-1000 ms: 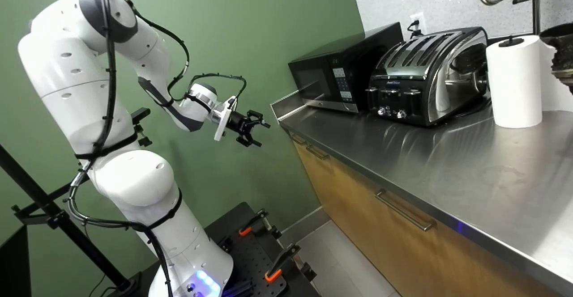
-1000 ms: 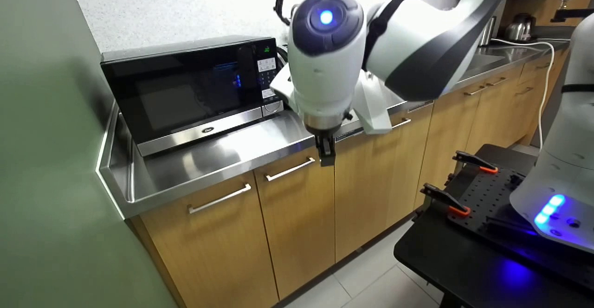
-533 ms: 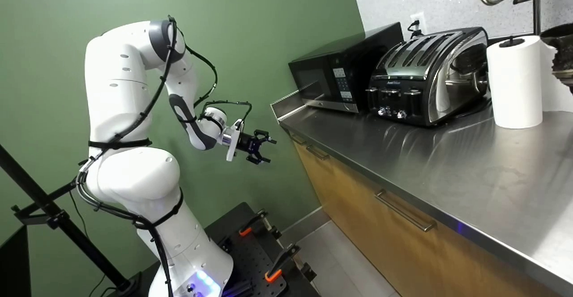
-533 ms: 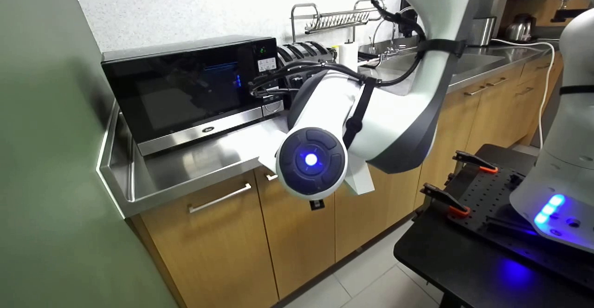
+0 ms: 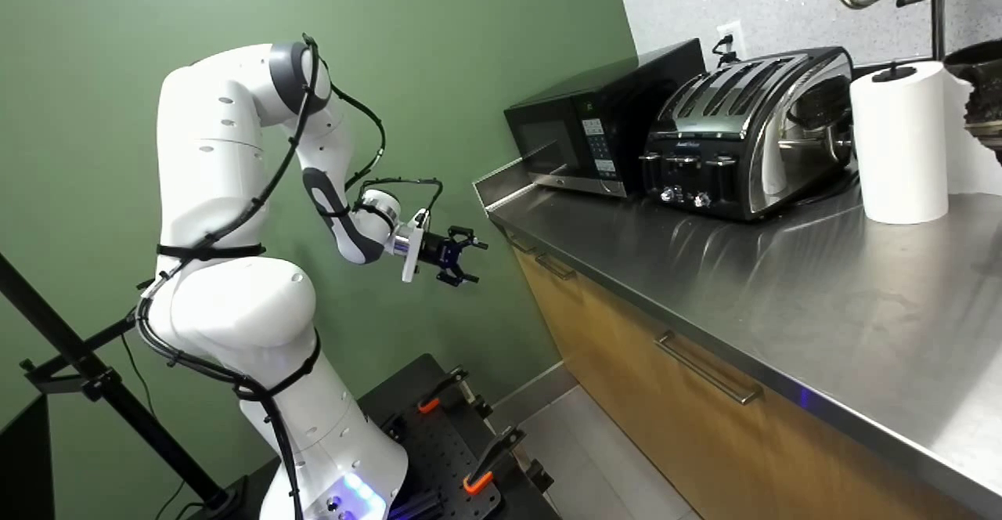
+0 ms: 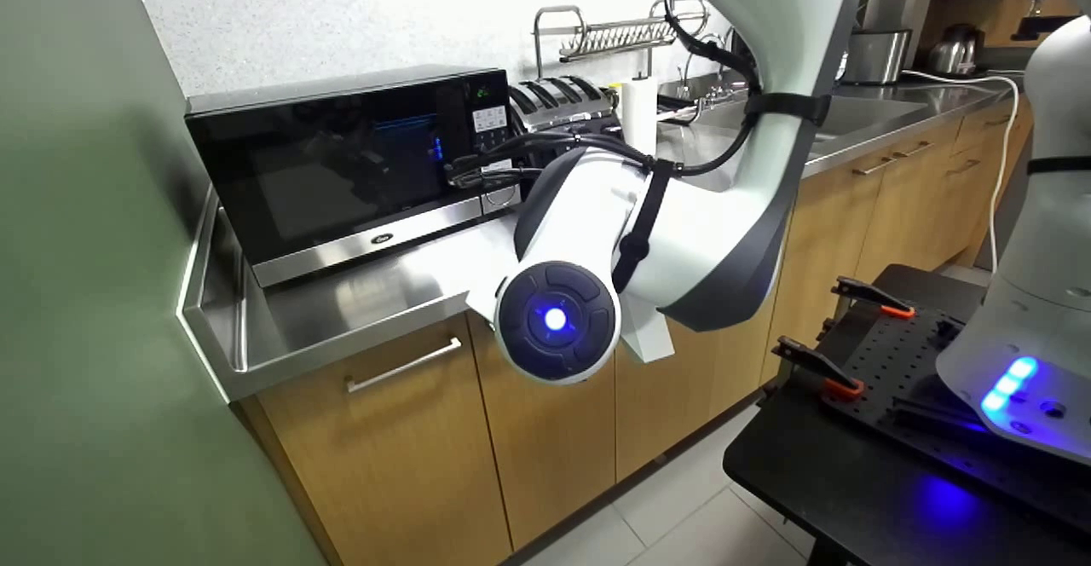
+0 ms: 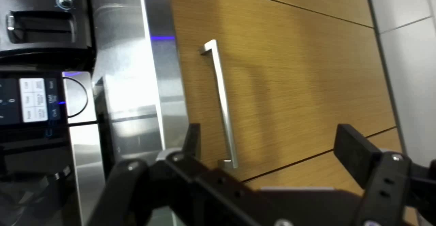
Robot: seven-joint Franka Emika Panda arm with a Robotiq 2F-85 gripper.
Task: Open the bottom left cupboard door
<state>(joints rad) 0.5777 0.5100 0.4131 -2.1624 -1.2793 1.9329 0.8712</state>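
The left door (image 6: 392, 464) is the wooden panel at the end of the row, nearest to the green wall (image 6: 102, 319), below the steel counter (image 6: 298, 323) on which the microwave (image 6: 341, 165) stands. It looks closed, with its front level with the neighbour door (image 6: 554, 455), and its handle (image 6: 403, 366) crosses the upper part. The claw (image 5: 479, 262) is in the air, apart from both doors, with its tips directed towards their side. Its two fingers (image 7: 356, 154) stand wide away from each other, and in the gap between them one sees wood of the doors farther behind. In an exterior view the round end of the arm (image 6: 554, 319) covers the claw and a part of the neighbour door; there the left door lies just to the left of this end, almost wholly uncovered. In the wrist view the neighbour door, with its own bar (image 7: 223, 100), fills the middle, and the seam (image 7: 289, 165) between the two doors runs across the space between the fingers. The left door shows below this seam, as a narrow piece partly hidden by the claw. Whether the fingers face exactly the left door or rather the seam, I cannot tell. The toaster (image 7: 41, 25) appears in the upper left corner of the same view, beyond the counter's edge.
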